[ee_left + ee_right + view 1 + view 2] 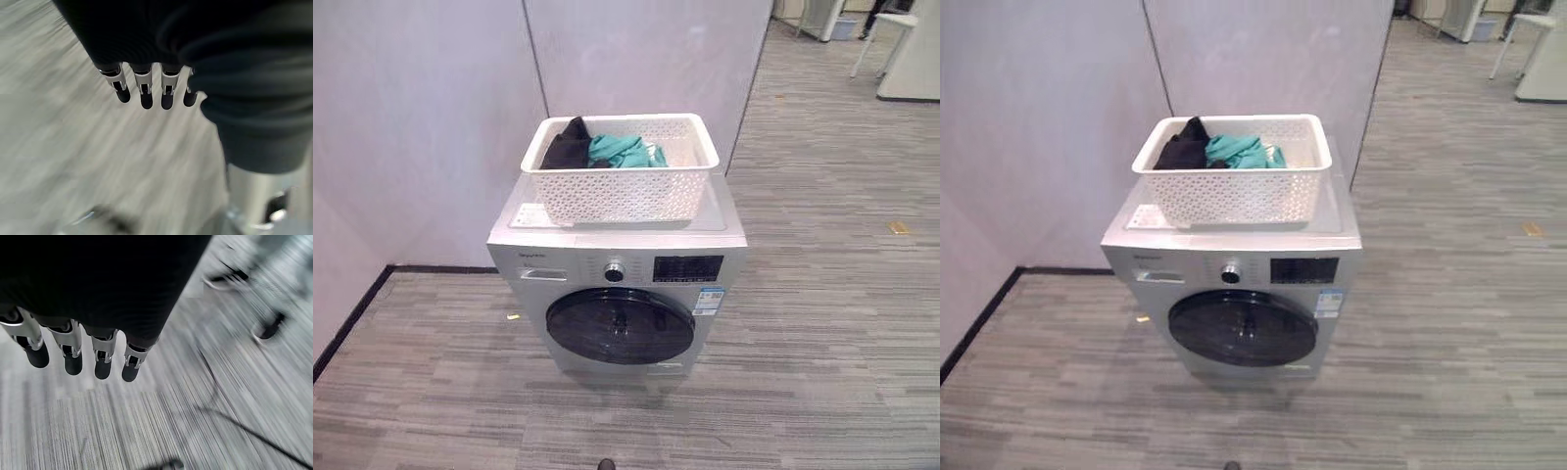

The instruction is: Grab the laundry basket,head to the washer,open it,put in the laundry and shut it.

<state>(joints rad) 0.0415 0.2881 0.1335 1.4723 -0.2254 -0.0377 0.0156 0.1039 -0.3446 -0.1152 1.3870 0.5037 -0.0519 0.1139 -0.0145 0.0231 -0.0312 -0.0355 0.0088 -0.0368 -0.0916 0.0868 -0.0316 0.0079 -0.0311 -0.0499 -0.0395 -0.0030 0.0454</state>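
Observation:
A white perforated laundry basket (pixel 619 186) stands on top of a silver front-loading washer (pixel 533 257). Inside it lie a black garment (pixel 568 145) and a teal garment (pixel 622 150). The washer's round dark door (pixel 620 326) is closed. My left hand (pixel 142 90) hangs over the striped grey floor with its fingers straight and nothing in them. My right hand (pixel 102 360) also hangs over the floor, fingers straight and empty. Both hands are away from the basket and the washer.
Grey partition walls (pixel 431 117) stand behind and to the left of the washer, with a black baseboard (pixel 352 318) at the left. Open carpet floor stretches to the right, with a small yellow scrap (pixel 899 227) on it. White furniture (pixel 911 59) stands far back right.

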